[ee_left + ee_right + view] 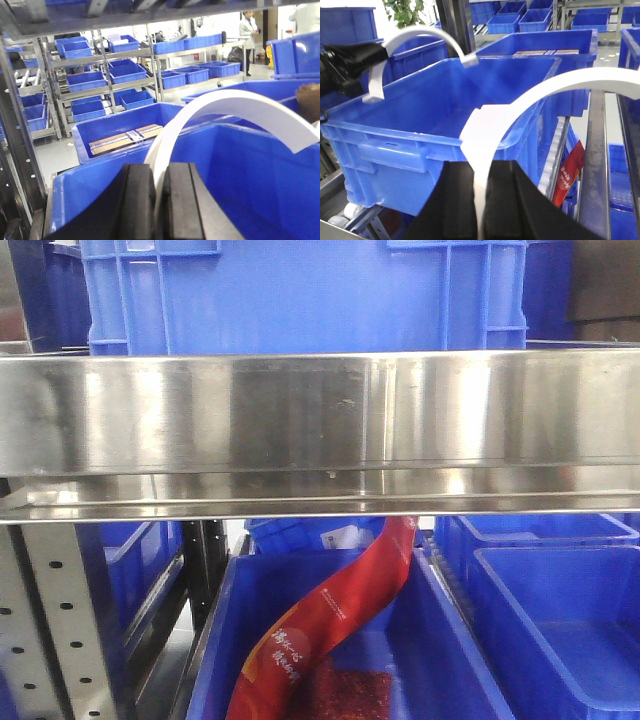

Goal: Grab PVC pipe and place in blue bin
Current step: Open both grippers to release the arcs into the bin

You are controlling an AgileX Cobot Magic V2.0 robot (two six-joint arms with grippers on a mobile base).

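The PVC pipe shows as two white curved strips. My left gripper [159, 172] is shut on one strip [240, 107], which arches to the right over the open blue bin [90, 172]. My right gripper [480, 170] is shut on the other strip [520, 102], just outside the near wall of the blue bin [420, 145]. In the right wrist view the left gripper [370, 57] hangs at the bin's far left rim with its strip [420, 36] curving over the inside. The front view shows only the bin's [300, 300] outer wall and no gripper.
A steel shelf beam [320, 430] runs under the bin. Lower bins [560, 620] stand below, one holding a red bag [330, 620]. A neighbouring bin holds a cardboard box [125, 140]. Racks of blue bins [90, 80] line the background, and a person [247, 30] stands far off.
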